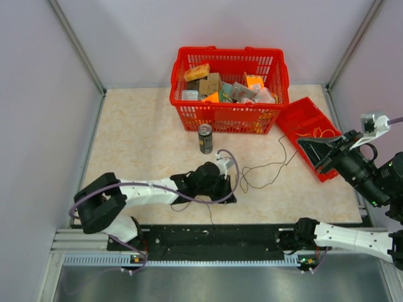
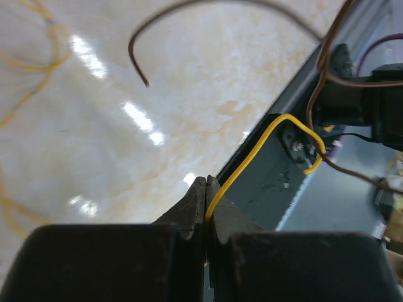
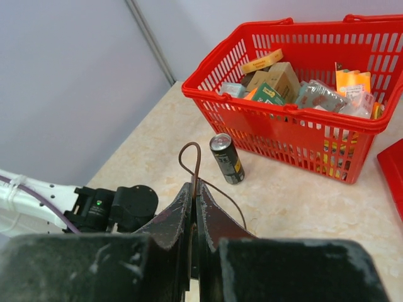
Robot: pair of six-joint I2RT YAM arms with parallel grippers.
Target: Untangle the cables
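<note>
In the left wrist view my left gripper point(image 2: 206, 192) is shut on a yellow-orange cable point(image 2: 264, 135), which arches up and right over the black base rail point(image 2: 264, 182). A dark brown cable point(image 2: 208, 7) curves above it and ends loose over the table. Seen from above, the left gripper point(image 1: 227, 196) sits low near the table's front edge. My right gripper point(image 3: 196, 187) is shut on a dark brown cable point(image 3: 197, 157) that loops just past the fingertips. From above, the right gripper point(image 1: 303, 143) hangs over the red tray point(image 1: 308, 116), and thin dark cable point(image 1: 271, 165) trails across the table between the arms.
A red basket point(image 1: 230, 116) full of packets stands at the back. A dark drink can point(image 1: 205, 138) stands upright in front of it. More yellow cable point(image 1: 322, 133) lies in the red tray. Further yellow loops point(image 2: 31, 63) lie on the table at the left of the left wrist view.
</note>
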